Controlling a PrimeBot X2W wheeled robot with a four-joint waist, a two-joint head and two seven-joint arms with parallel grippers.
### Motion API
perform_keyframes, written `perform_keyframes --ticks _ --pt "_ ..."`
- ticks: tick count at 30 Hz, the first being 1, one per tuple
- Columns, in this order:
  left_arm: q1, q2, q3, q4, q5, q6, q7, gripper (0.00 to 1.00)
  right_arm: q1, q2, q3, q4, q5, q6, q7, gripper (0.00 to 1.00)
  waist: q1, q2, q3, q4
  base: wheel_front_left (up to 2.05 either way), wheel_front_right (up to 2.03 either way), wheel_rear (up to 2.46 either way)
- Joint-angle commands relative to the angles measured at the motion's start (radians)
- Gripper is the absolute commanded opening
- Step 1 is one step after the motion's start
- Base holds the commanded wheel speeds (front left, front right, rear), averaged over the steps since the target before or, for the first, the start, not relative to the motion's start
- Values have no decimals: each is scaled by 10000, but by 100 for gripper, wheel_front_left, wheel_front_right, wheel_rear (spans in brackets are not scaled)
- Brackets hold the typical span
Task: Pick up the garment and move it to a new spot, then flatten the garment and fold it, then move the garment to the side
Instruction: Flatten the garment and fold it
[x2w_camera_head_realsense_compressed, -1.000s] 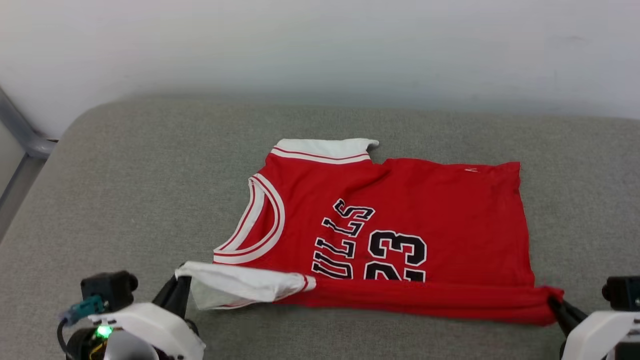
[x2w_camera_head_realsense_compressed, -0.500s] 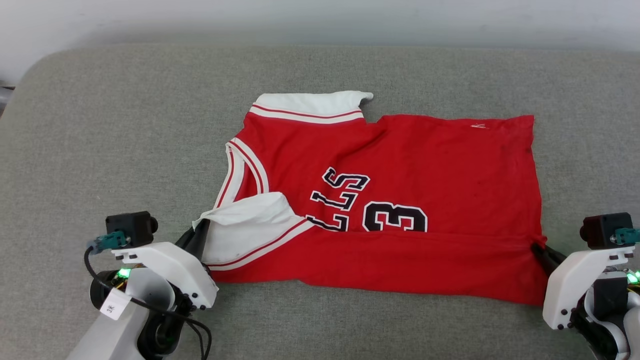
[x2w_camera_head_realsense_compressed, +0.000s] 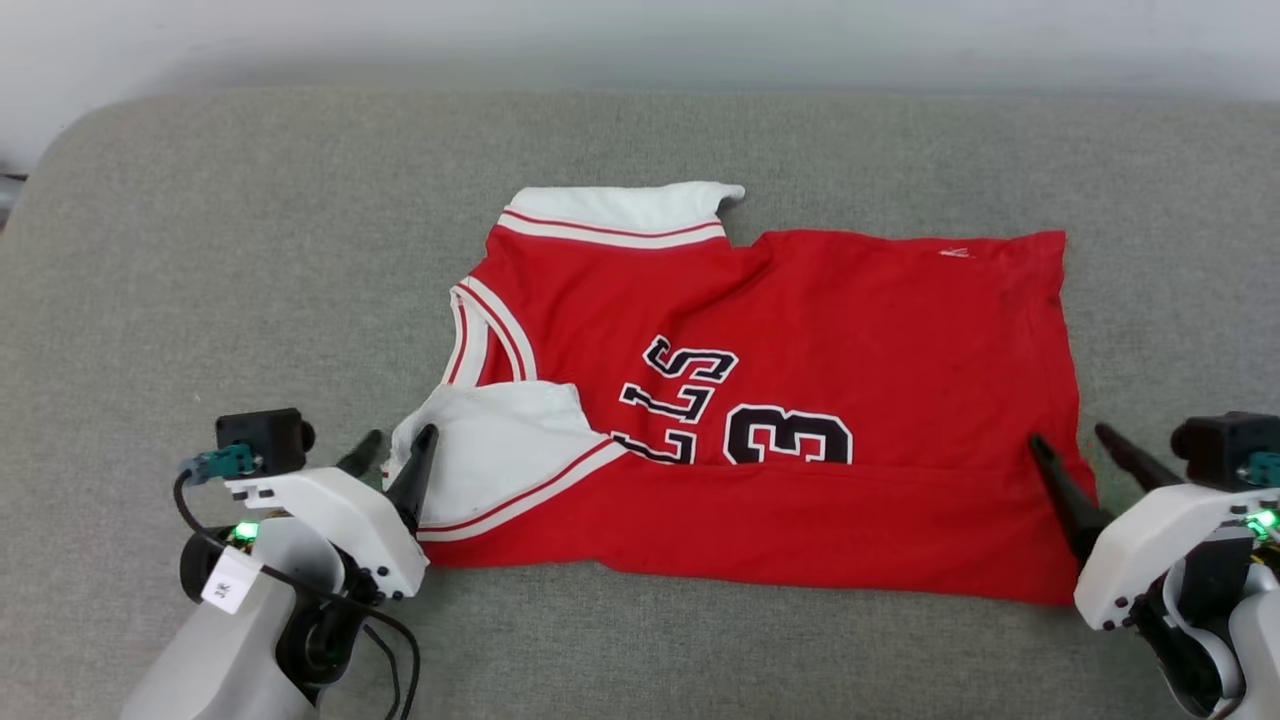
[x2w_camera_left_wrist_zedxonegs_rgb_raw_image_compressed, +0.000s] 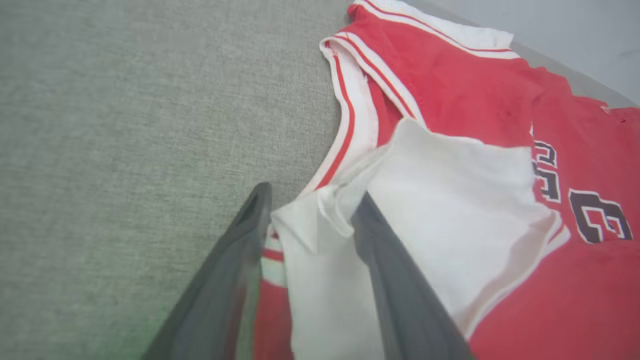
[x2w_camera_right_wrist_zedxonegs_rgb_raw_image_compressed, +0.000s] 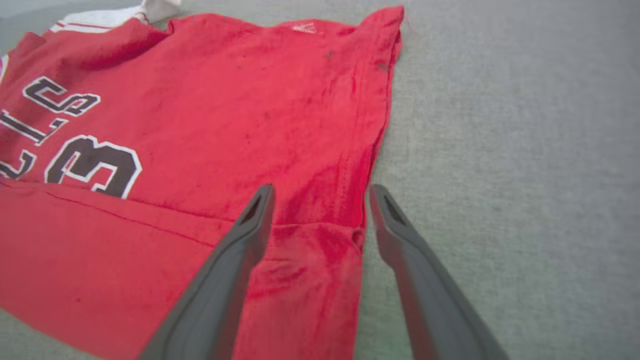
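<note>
Left gripper (x2w_camera_head_realsense_compressed: 397, 452), jaws apart, straddles the white sleeve edge of the garment (x2w_camera_head_realsense_compressed: 880, 340); right gripper (x2w_camera_head_realsense_compressed: 1068, 437), jaws apart, straddles its hem corner. It lies on a grey cushion (x2w_camera_head_realsense_compressed: 230, 260), near edge folded over, black letters "LLS" and half-covered "23" showing.

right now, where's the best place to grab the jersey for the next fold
The jersey lies flat with its near edge already folded over, so probably take the far edge: left gripper at the far white sleeve, right gripper at the far hem corner. Come in from each end, low along the cushion.
</note>
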Motion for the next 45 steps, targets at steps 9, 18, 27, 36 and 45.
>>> perform_keyframes --ticks 9,18,27,36,45 --pt "-197 506 192 -166 124 175 -87 100 742 148 -324 -727 -218 -9 -2046 100 -1 0 -1040 -40 0 0 0" --pt "8 1914 -180 -1463 -490 238 3198 100 2032 934 -1015 -2030 -994 -9 -1963 100 -1 0 -1639 -276 0 0 0" --pt "430 2701 -433 -2481 -1727 1158 6762 100 2416 1465 -1245 -3115 -1247 -8 -1479 100 -1 0 -1183 -715 0 0 0" --pt "597 2190 -609 -1659 -2202 1222 7230 100 2166 1574 -1319 -3267 -1133 -8 -1385 100 -1 0 -582 -1062 0 0 0" --pt "675 1236 -1169 -741 -2482 733 7522 0 2099 1463 -1659 -3122 -854 -8 -872 100 -1 0 -413 -1052 0 0 0"
